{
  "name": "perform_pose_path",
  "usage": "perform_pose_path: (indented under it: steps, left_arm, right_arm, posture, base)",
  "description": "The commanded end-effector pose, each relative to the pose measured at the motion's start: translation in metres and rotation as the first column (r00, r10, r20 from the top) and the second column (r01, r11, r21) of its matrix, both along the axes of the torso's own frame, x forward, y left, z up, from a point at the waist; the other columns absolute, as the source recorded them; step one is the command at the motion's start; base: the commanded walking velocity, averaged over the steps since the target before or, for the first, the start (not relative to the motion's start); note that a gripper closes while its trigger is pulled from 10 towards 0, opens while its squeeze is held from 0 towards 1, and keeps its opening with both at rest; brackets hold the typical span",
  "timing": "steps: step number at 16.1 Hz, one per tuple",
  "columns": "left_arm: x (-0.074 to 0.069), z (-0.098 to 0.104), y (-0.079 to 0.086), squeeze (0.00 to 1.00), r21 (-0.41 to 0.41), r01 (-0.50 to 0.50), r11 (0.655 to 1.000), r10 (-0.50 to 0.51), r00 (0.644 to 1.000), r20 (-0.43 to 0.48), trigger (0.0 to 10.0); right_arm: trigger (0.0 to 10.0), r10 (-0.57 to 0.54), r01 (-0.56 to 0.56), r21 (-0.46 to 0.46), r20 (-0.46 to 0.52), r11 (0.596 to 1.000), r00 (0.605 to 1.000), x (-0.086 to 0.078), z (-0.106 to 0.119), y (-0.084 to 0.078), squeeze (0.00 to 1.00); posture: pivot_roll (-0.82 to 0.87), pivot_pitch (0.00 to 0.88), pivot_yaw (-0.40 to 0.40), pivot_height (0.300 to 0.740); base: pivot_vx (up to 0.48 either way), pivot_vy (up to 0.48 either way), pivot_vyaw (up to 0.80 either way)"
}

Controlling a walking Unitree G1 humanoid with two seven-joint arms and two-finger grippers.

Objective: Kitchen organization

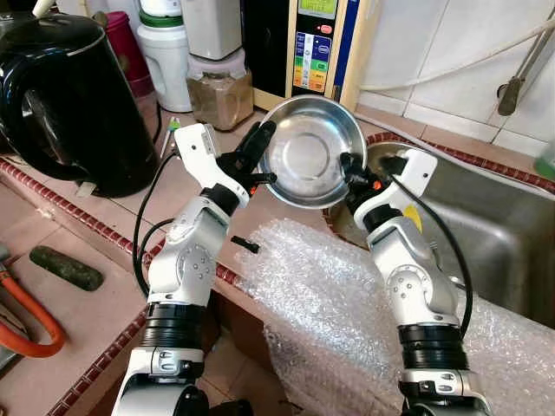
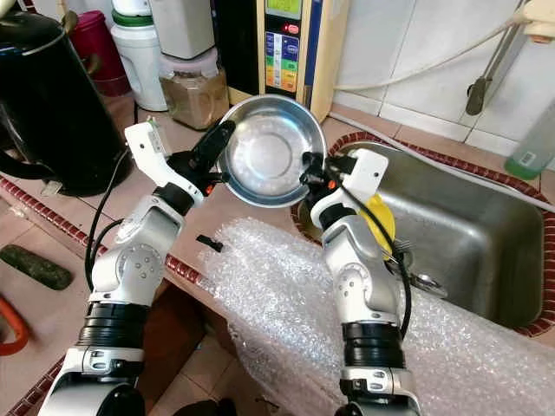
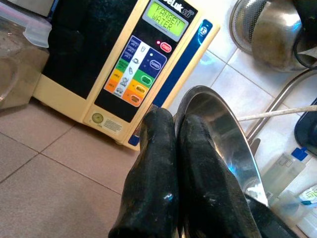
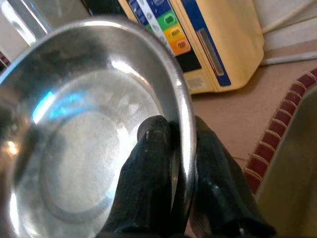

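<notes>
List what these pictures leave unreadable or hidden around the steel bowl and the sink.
- Underside of the steel bowl: faces away in the eye views; the left gripper and right gripper pinch its rim.
- Sink floor: partly behind the right arm; the yellow thing there is unidentifiable.
- Small button labels on the water machine: too small, left wrist view.
- Kettle: cut off by the frame's edge.

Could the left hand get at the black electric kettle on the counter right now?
Probably not: the left hand is shut on the rim of the round steel bowl, shared with the right hand. The kettle stands unobstructed nearby.
</notes>
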State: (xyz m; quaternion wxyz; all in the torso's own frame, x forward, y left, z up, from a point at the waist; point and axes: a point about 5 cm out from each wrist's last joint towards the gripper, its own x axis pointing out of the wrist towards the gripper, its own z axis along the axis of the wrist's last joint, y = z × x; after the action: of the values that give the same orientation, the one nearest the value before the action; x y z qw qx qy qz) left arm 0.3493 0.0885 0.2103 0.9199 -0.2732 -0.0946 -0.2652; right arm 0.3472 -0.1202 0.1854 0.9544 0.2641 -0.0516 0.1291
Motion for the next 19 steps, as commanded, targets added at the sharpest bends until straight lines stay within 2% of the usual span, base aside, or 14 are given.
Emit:
perform_pose_path:
  steps: [1, 2, 3, 5, 8, 9, 12, 14, 16, 18, 19]
  left_arm:
    - [-0.002, 0.009, -0.002, 0.0, 0.013, 0.018, 1.0, -0.018, 0.999, 0.046, 0.0]
    - [-0.001, 0.006, -0.002, 0.0, 0.037, 0.011, 0.999, -0.012, 1.0, 0.029, 5.3]
    - [-0.001, 0.006, -0.001, 1.0, 0.036, 0.008, 0.999, -0.009, 1.0, 0.025, 10.0]
    - [0.001, 0.005, 0.002, 1.0, 0.033, -0.003, 0.999, 0.002, 1.0, 0.016, 10.0]
    - [0.001, -0.007, 0.001, 1.0, 0.059, 0.013, 0.998, -0.011, 1.0, -0.02, 10.0]
    - [-0.001, -0.016, -0.001, 1.0, 0.093, 0.032, 0.995, -0.028, 0.998, -0.047, 10.0]
    - [-0.003, -0.018, -0.003, 1.0, 0.111, 0.053, 0.992, -0.047, 0.997, -0.054, 10.0]
    - [-0.015, -0.039, -0.005, 1.0, 0.232, 0.165, 0.959, -0.147, 0.985, -0.094, 10.0]
    - [-0.022, -0.049, -0.006, 1.0, 0.286, 0.214, 0.934, -0.188, 0.975, -0.115, 10.0]
    - [-0.027, -0.059, -0.006, 1.0, 0.336, 0.258, 0.906, -0.222, 0.965, -0.141, 10.0]
    - [-0.027, -0.06, -0.006, 1.0, 0.338, 0.261, 0.904, -0.221, 0.963, -0.151, 10.0]
  right_arm:
    - [0.0, -0.026, 0.025, -0.016, -0.049, 1.0, 0.998, 0.001, -0.008, -0.007, 0.0]
    - [0.0, -0.033, 0.033, -0.005, -0.05, 0.999, 0.998, 0.001, -0.008, -0.009, 0.0]
    - [0.0, -0.036, 0.036, -0.003, -0.05, 0.999, 0.998, 0.001, -0.008, -0.01, 0.0]
    - [0.0, -0.035, 0.035, 0.002, -0.052, 0.999, 0.998, 0.001, -0.008, -0.009, 0.0]
    - [0.0, -0.026, 0.026, 0.009, -0.049, 1.0, 0.998, 0.001, -0.008, -0.008, 0.0]
    - [0.0, -0.034, 0.034, 0.002, -0.056, 0.999, 0.998, 0.003, -0.009, -0.011, 0.0]
    - [0.0, -0.052, 0.051, -0.009, -0.061, 0.999, 0.997, 0.004, -0.009, -0.015, 0.0]
    - [0.0, -0.19, 0.183, -0.085, -0.085, 0.979, 0.978, 0.008, -0.014, -0.038, 0.0]
    - [0.0, -0.308, 0.292, -0.136, -0.121, 0.947, 0.944, 0.009, -0.02, -0.059, 0.0]
    - [0.0, -0.478, 0.44, -0.208, -0.198, 0.874, 0.856, 0.005, -0.037, -0.095, 0.0]
    - [0.0, -0.504, 0.46, -0.227, -0.211, 0.859, 0.838, 0.003, -0.04, -0.101, 0.0]
  posture:
    - [0.04, 0.057, 0.035, 0.74]
    - [0.05, 0.059, 0.034, 0.74]
    - [0.05, 0.06, 0.034, 0.74]
    - [0.05, 0.062, 0.035, 0.74]
    - [0.05, 0.064, 0.038, 0.74]
    - [0.05, 0.067, 0.037, 0.74]
    - [0.05, 0.068, 0.036, 0.74]
    - [0.05, 0.068, 0.042, 0.74]
    - [0.05, 0.067, 0.048, 0.74]
    - [0.06, 0.068, 0.052, 0.74]
    - [0.06, 0.068, 0.053, 0.74]
  base:
    - [0.0, 0.0, 0.0]
    - [0.0, 0.0, 0.0]
    - [0.0, 0.0, 0.0]
    - [0.0, 0.0, 0.0]
    - [0.0, 0.0, 0.0]
    - [0.0, 0.0, 0.0]
    - [0.0, 0.0, 0.0]
    - [0.0, 0.0, 0.0]
    - [0.0, 0.0, 0.0]
    - [0.0, 0.0, 0.0]
    - [0.0, 0.0, 0.0]
